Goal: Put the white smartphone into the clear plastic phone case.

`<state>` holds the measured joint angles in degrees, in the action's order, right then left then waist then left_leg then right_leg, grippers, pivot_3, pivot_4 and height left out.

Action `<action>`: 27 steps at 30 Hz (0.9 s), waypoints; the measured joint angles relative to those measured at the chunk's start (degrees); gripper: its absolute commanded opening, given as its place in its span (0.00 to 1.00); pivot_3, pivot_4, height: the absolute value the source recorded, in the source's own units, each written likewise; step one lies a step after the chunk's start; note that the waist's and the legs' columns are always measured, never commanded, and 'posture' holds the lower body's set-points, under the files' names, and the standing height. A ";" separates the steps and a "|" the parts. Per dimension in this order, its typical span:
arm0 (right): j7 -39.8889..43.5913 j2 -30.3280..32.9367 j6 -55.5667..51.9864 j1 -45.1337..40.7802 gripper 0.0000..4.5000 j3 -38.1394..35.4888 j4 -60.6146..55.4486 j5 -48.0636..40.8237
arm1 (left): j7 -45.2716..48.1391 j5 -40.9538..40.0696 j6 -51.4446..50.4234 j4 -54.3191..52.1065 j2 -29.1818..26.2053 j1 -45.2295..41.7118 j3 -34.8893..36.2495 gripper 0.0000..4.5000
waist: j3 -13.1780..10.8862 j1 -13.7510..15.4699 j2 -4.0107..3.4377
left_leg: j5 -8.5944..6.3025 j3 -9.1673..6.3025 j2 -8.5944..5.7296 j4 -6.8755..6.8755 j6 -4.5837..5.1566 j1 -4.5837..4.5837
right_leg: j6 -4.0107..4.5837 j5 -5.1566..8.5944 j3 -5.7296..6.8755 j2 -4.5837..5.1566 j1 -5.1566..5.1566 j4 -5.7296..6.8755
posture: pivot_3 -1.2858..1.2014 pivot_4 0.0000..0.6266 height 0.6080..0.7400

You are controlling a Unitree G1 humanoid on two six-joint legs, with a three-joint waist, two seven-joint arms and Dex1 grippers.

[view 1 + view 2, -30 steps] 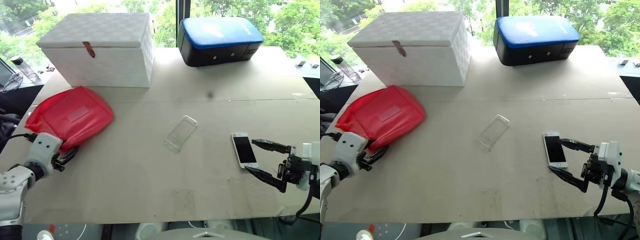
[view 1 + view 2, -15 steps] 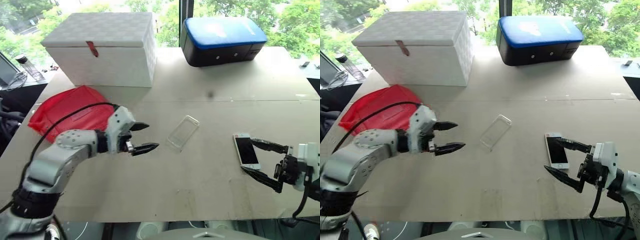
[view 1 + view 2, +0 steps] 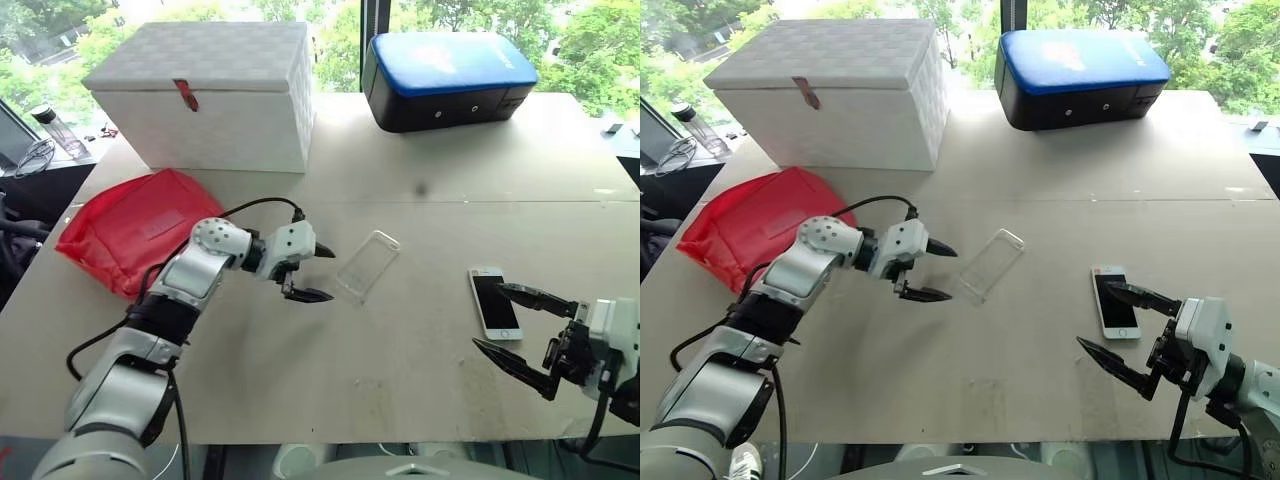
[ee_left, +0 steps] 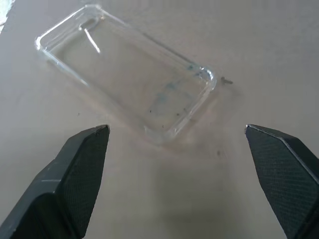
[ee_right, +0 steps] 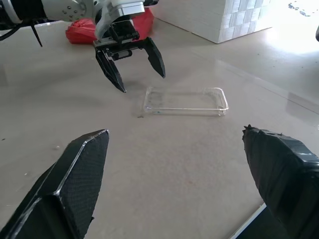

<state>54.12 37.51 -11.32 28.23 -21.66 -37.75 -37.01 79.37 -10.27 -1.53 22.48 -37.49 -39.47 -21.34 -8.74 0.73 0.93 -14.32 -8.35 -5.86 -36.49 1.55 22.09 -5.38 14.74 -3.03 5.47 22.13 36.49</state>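
Beige tabletop (image 3: 420,380) by the window: clear plastic phone case (image 3: 367,265) lies mid-table, left gripper (image 3: 315,272) spread wide just beside it. White smartphone (image 3: 494,302) lies near the wide-open, empty right gripper (image 3: 510,320).

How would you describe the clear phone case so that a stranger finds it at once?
On the wide beige table, look near the middle, in front of the white box. The clear plastic phone case lies flat there, just ahead of the open left gripper. Unlike the white smartphone to its right, it is see-through, so only its rounded outline shows.
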 measured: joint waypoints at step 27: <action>-4.47 -1.33 -0.77 -0.01 1.00 2.89 -3.04 2.41 | -12.60 1.95 -61.04 -29.57 9.87 0.17 8.92 0.02 | -0.02 -1.20 0.13 | -0.09 -0.17 0.03 -0.57 0.16 0.06 | -0.05 0.03 0.09 -0.14 -0.05 0.34 | 0.52 0.24 1.00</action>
<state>49.65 36.18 -12.08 28.22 -18.77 -40.79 -34.59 66.77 -8.32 -62.57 -7.09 -27.62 -39.30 -12.42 -8.77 -0.47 1.06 -14.41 -8.52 -5.83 -37.06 1.70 22.14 -5.43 14.76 -2.94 5.33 22.08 36.83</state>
